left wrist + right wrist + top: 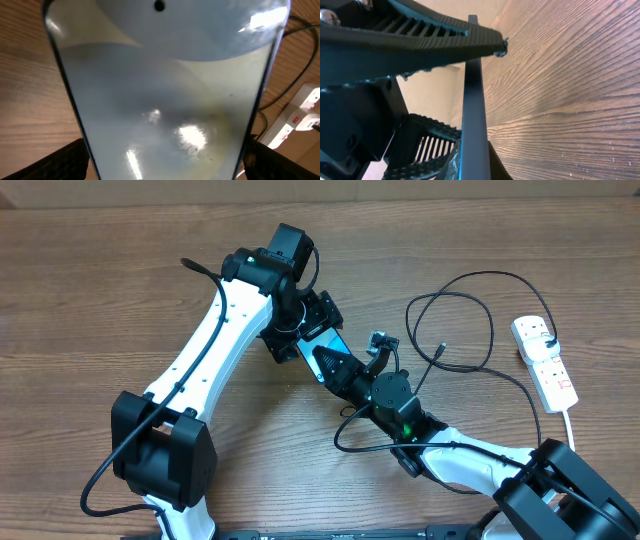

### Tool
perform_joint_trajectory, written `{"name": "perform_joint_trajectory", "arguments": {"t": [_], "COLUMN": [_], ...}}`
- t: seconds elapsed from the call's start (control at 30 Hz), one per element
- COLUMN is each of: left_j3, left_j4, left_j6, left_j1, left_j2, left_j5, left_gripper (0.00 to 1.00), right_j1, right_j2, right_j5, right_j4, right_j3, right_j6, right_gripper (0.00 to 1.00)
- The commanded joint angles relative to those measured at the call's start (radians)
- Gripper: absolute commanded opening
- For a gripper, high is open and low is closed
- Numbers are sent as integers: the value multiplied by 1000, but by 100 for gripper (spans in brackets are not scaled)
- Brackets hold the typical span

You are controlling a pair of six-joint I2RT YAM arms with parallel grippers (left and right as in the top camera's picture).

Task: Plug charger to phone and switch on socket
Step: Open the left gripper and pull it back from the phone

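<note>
Right tool [305, 328] clamps the phone [328, 343]; left tool's [348, 358] open. Best lay it flat, port toward charger [491, 330].

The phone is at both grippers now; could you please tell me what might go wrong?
1. The left gripper and right gripper both meet at the phone; a mistimed release could twist or drop it.
2. The charger lies loose in loops beside the right arm, its tip unheld; the arm might snag and drag it.
</note>
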Motion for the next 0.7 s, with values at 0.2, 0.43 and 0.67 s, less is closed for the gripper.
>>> {"name": "perform_joint_trajectory", "arguments": {"t": [0.2,0.43,0.67], "left_j3": [23,31,31], "left_j4": [20,-17,-82], "left_j6": [100,246,381], "left_j1": [66,152,208], "left_j2": [-16,-131,-307], "left_j5": [-8,17,14], "left_gripper": [92,93,94], "right_j1": [4,4,4], "right_j2": [-10,-10,-10], "right_j5": [-19,-31,-103], "right_j4": [-2,-21,-23], "right_j3": [24,23,23], "right_j6": [-17,-174,-396], "right_gripper": [4,4,4]}}
